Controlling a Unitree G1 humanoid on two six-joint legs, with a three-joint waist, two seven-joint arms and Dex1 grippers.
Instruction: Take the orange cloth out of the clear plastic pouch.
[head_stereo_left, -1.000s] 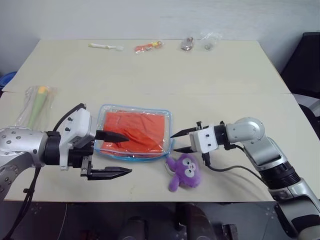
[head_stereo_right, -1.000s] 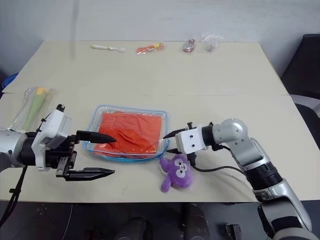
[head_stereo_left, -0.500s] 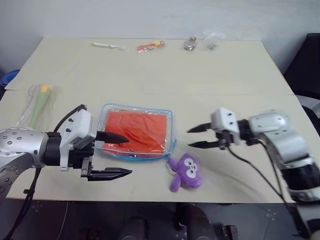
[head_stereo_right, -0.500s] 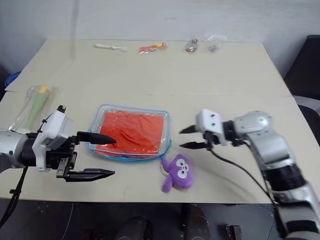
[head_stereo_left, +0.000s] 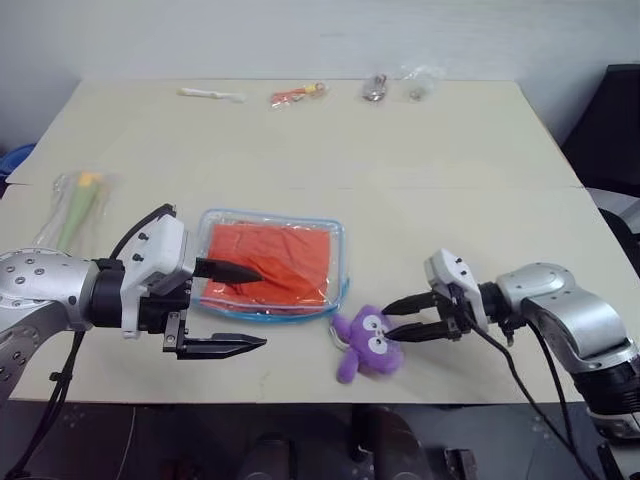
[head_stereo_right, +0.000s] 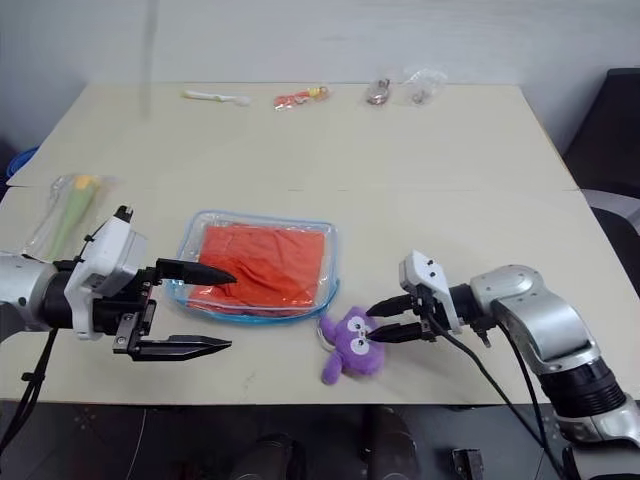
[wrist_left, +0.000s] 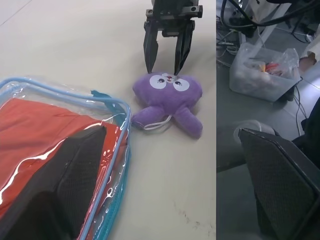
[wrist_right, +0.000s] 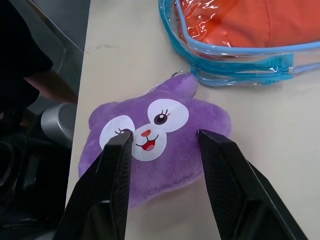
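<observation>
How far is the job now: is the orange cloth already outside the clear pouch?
Nothing is done yet: the orange cloth lies fully inside the clear plastic pouch. In hand: the left end effector hovers open at the pouch's near left edge, while the right end effector, open, points at the purple plush toy. Left: opening the pouch and pulling the cloth out.

Orange cloth (head_stereo_left: 268, 262); blue-trimmed clear pouch (head_stereo_left: 338, 262); purple plush toy (head_stereo_left: 366, 344).
</observation>
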